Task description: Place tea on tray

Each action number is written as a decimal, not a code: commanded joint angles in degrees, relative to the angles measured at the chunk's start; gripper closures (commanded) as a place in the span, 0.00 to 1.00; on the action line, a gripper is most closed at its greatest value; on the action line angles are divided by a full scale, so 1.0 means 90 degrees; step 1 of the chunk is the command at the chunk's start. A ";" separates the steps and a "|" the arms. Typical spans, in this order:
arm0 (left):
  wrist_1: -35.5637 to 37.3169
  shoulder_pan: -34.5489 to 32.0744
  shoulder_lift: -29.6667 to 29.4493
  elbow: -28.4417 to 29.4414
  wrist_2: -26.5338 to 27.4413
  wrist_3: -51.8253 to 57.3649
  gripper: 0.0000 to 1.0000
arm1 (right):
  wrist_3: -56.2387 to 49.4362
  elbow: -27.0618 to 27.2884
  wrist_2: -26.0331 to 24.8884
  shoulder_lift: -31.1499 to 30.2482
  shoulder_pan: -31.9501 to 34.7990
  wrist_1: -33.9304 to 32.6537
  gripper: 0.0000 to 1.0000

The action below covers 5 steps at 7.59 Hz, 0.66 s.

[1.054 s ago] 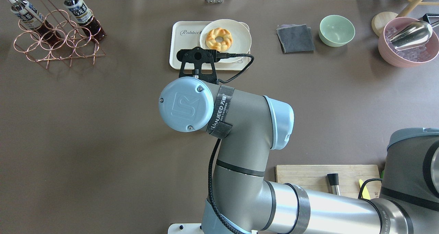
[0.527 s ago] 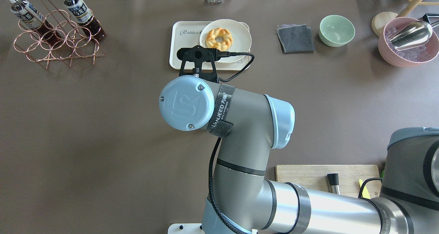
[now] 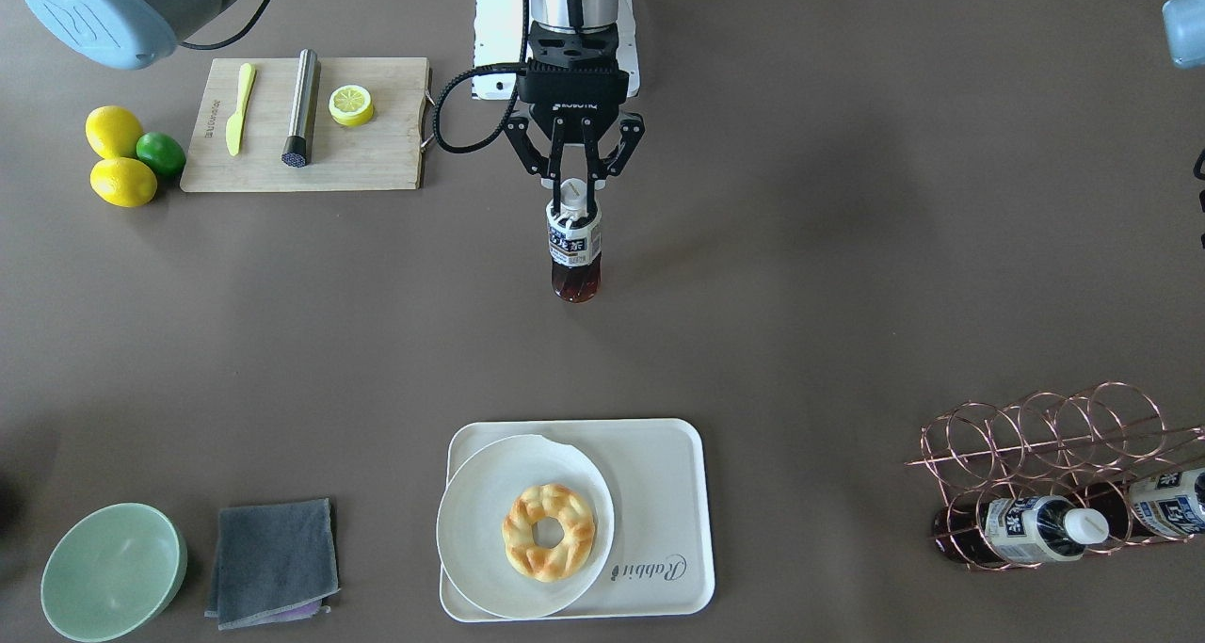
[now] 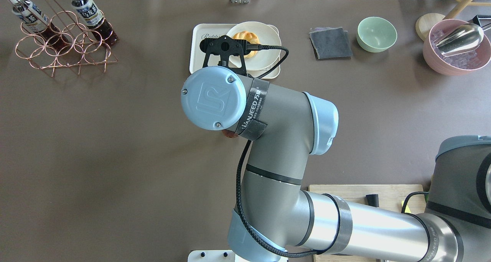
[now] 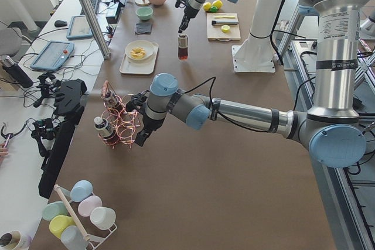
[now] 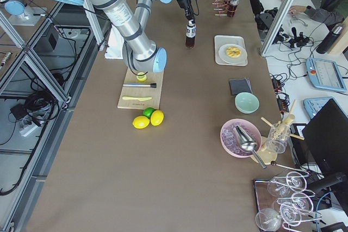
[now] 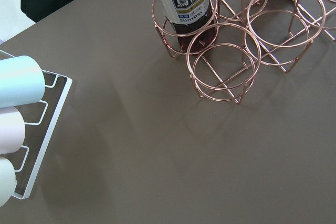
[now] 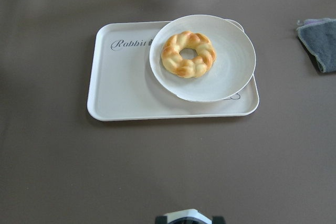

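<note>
Tea (image 3: 575,248) hangs upright from the right gripper (image 3: 573,189), whose two fingers are pinched narrowly on the bottle's white cap and neck. The bottle's dark base points down at the bare brown table, and it hangs clear of the surface. Its white-and-navy label carries printed characters too small to read from across the table.

Ahead of this claw, well apart from it, lies the tray (image 3: 664,492), so the bottle is not on it. Grey script on the tray reads "Rabbit", at the corner ahead and to the claw's left. A round white plate (image 3: 475,502) with a braided ring pastry (image 3: 549,532) covers the part of the tray on the claw's right. Behind the claw and off to its right sits a wooden cutting board (image 3: 311,125).

Far to the claw's left stands a copper wire rack (image 3: 1036,436) with two more bottles. The left wrist view shows one rack bottle (image 7: 184,3) close up, its label reading "SUNTORY" under large characters.

In the overhead view the right arm's blue joint cap (image 4: 213,99) bears a "UR" logo, and a grey strap (image 4: 255,108) beside it reads "WANJEED".

The left gripper (image 5: 139,139) hovers just beside the rack; only the side view shows it, so its opening cannot be told
</note>
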 commanded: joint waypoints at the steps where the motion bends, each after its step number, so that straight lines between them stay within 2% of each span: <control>1: 0.0000 0.0000 -0.0009 -0.0011 0.0000 0.0000 0.02 | -0.0010 -0.0045 0.0335 0.0225 0.0644 -0.0051 1.00; 3: 0.0000 0.0000 -0.0010 -0.0001 0.0000 0.0000 0.02 | -0.0291 -0.0472 0.1016 0.0566 0.1327 -0.0051 1.00; 4: 0.0000 0.0000 -0.0010 0.0008 0.0000 0.0000 0.02 | -0.0293 -0.1201 0.1193 0.1071 0.1533 -0.0051 1.00; 5: 0.0000 0.0000 -0.0010 0.0018 0.0000 0.0000 0.02 | -0.0274 -0.2213 0.1272 0.1753 0.1690 0.0017 1.00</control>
